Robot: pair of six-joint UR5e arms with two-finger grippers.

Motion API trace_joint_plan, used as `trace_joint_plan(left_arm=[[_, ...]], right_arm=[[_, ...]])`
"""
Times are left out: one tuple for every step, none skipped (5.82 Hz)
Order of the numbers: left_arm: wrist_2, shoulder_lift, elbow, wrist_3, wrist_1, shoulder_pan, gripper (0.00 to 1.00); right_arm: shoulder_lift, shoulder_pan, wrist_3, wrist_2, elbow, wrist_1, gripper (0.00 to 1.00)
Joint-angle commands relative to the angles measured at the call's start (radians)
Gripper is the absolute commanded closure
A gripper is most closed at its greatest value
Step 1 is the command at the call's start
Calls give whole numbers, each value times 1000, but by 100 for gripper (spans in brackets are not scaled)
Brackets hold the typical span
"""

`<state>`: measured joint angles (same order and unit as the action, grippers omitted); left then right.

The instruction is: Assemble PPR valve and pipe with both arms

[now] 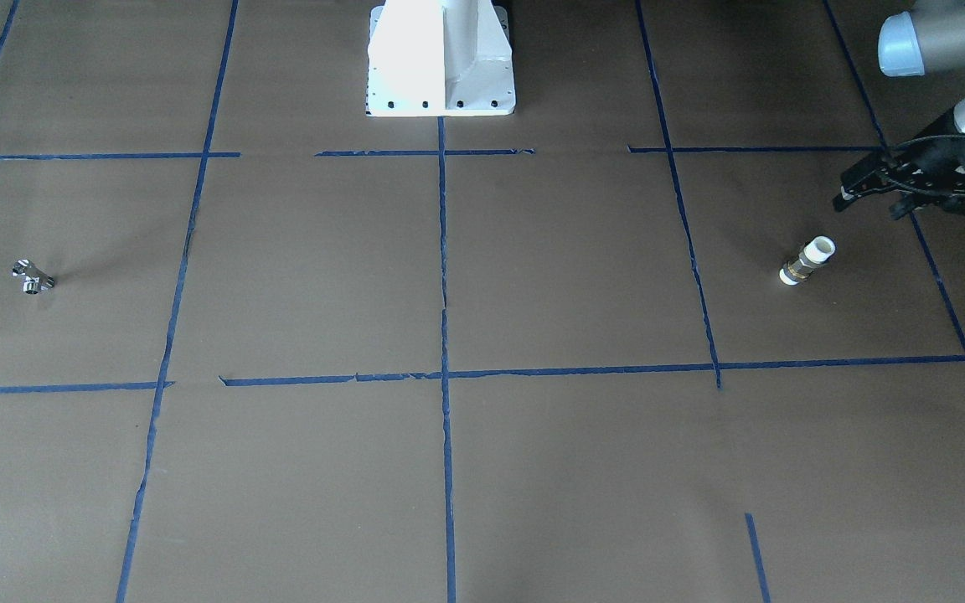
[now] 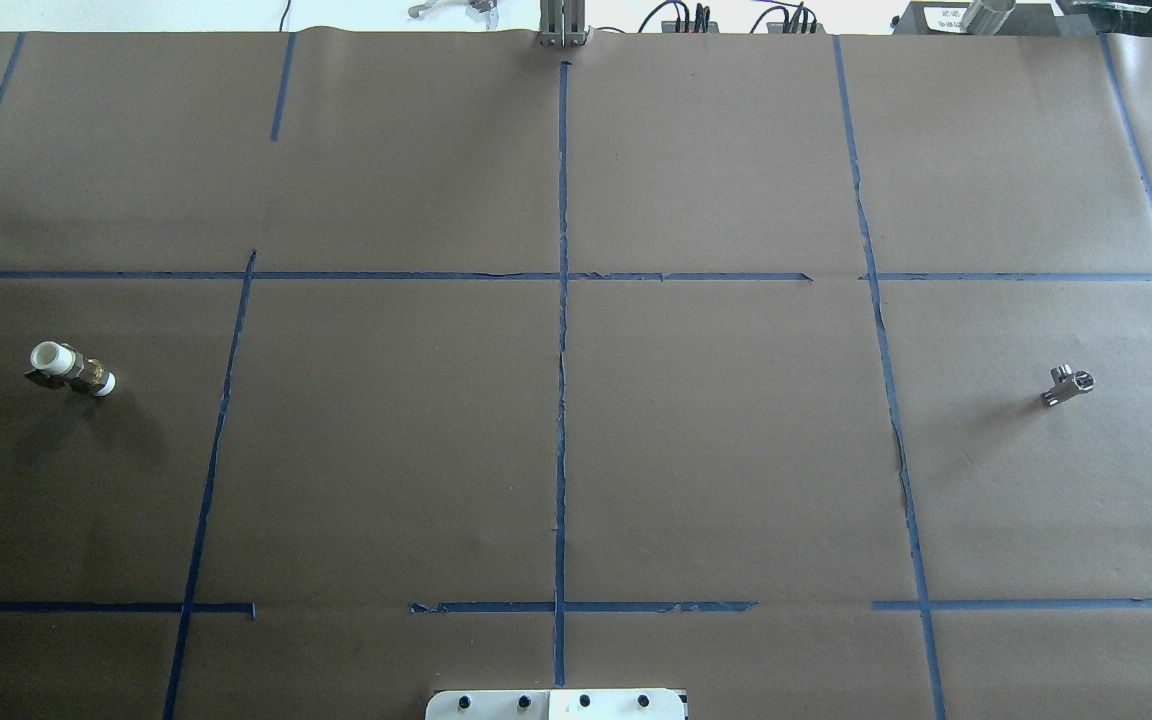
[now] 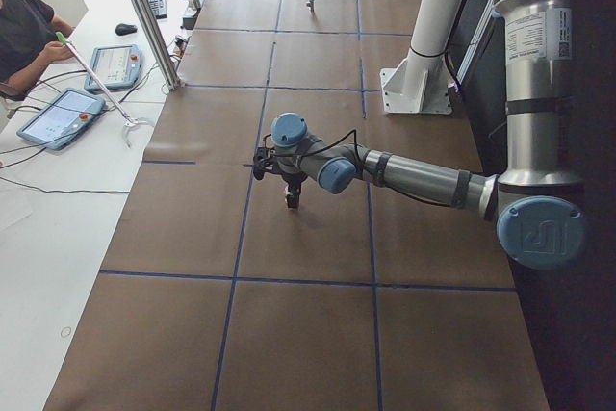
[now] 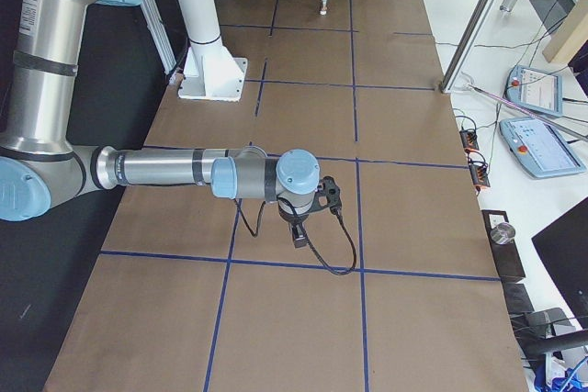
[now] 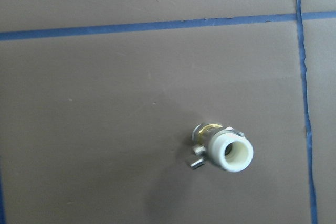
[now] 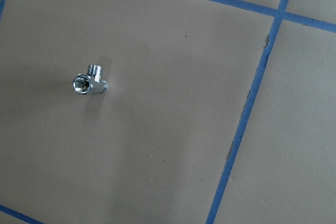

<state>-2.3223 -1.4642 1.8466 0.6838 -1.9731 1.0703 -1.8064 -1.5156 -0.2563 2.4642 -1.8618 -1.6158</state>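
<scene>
Front view, left gripper (image 1: 868, 207) spread and empty near the PPR valve lying on the table (image 1: 533, 276), pipe well apart, right side view, right gripper (image 4: 299, 238) over table, cannot tell its grip, wrist views, each part lying alone.

Seen from over the robot's shoulders, the bench (image 2: 576, 450) carries the robot's pedestal (image 2: 556, 705) at its 6 o'clock edge. The valve (image 2: 73, 369) lies far out at 9 o'clock and the pipe (image 2: 1067, 386) far out at 3 o'clock, well apart. The left gripper (image 1: 868, 205) hangs above the bench near the valve, on its 9 o'clock side, apart from it. The right gripper (image 4: 299, 236) hangs over the bench's 3 o'clock end, above the pipe.
</scene>
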Motion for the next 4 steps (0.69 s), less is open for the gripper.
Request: trace_joint_plan(left_arm=[[116, -33, -30, 92, -21, -78, 0], [122, -39, -33, 92, -21, -98, 0], [132, -48, -37, 92, -20, -111, 0], [147, -50, -38, 92, -18, -124, 0]], right_arm=[[-4, 0, -3, -13, 9, 2, 0], [-4, 0, -6, -8, 9, 2, 0], [-4, 0, -4, -5, 7, 4, 0], [-5, 0, -3, -5, 7, 29, 0]])
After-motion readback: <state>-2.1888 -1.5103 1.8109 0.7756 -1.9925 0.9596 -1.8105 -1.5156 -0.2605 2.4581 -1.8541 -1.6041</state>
